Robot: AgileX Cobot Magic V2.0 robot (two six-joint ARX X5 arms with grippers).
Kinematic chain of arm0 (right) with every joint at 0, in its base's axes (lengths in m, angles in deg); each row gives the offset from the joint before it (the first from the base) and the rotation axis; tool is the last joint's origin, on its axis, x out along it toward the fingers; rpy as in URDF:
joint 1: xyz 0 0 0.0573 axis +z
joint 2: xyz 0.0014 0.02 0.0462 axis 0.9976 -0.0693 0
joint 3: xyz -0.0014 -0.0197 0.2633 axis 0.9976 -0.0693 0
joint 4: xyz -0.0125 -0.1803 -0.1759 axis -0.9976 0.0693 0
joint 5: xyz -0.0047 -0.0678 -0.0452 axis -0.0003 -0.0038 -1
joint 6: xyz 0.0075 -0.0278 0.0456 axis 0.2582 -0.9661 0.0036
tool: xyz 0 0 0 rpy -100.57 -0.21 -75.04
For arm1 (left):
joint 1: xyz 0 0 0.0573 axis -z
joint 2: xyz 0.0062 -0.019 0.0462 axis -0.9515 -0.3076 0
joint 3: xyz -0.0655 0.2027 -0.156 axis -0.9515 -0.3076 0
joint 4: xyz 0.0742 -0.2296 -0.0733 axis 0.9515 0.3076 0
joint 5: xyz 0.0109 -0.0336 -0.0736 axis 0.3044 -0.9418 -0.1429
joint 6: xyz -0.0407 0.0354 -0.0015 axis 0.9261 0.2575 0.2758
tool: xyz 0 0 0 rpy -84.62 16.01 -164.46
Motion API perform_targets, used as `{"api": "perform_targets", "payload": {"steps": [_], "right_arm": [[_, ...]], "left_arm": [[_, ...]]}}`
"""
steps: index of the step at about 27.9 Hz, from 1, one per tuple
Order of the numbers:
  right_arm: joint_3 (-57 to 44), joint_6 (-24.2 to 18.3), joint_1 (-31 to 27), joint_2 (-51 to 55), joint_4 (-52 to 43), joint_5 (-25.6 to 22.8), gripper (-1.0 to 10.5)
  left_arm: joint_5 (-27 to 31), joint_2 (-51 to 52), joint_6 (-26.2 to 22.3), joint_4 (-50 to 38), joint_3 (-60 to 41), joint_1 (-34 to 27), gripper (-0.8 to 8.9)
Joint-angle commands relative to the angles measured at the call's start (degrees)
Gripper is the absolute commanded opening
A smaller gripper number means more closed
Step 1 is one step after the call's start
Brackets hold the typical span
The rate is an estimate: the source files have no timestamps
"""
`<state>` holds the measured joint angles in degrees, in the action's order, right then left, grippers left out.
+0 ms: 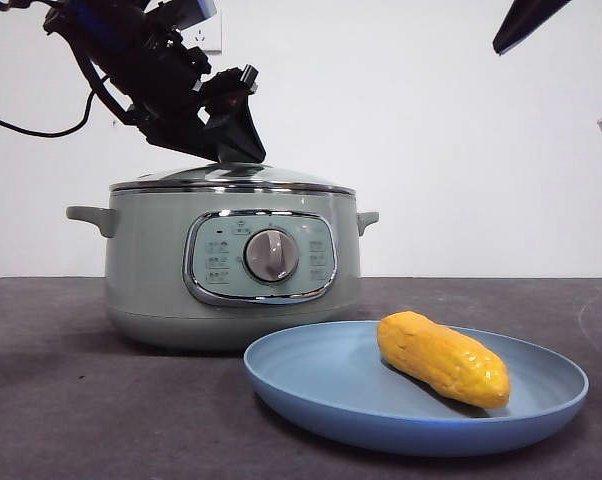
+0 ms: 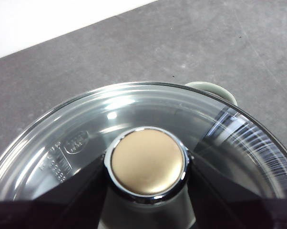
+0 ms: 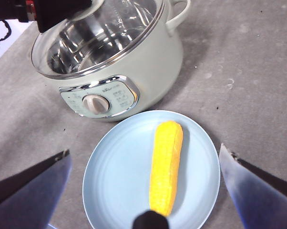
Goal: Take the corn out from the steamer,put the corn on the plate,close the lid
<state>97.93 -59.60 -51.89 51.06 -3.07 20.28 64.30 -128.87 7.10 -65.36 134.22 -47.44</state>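
At the top of the pot, my left gripper [image 1: 231,135] sits on the lid [image 1: 231,176], its two black jaws closed either side of the round knob [image 2: 148,161]. In my left wrist view the knob fills the space between them, so I read that as a firm hold on the lid. The glass dome looks seated level on the rim of the steamer [image 1: 231,270], with the chrome edge lying flat all round as far as the front view shows.

My right gripper [image 3: 143,191] hangs high above the plate [image 3: 110,176], jaws spread wide and holding nothing. Straight below it the corn [image 3: 166,167] lies flat on the plate, its long axis running from my wrist toward the steamer, nearer the plate's far side from the dial in the front view. The plate stands just in front of the steamer, close to it but not touching that I can see.

With the corn already down and the lid on, I judge the only move left is mine on the left: part the jaws and lift straight up off the knob, without dragging the lid sideways.
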Motion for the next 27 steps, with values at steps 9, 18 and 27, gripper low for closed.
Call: {"api": "perform_targets", "payload": {"steps": [9,18,27], "right_arm": [[-0.39,-0.50,0.04,0.04,-0.04,0.07,6.0],[-0.39,-0.50,0.04,0.04,1.29,0.07,6.0],[-0.39,-2.12,0.04,0.07,4.02,0.17,6.0]], "left_arm": [[0.22,0.09,-0.44,3.54,0.11,0.11,3.46],[0.24,1.53,-0.37,5.70,1.84,0.11,4.94],[0.24,9.81,-0.24,12.02,3.32,0.11,4.94]]}}
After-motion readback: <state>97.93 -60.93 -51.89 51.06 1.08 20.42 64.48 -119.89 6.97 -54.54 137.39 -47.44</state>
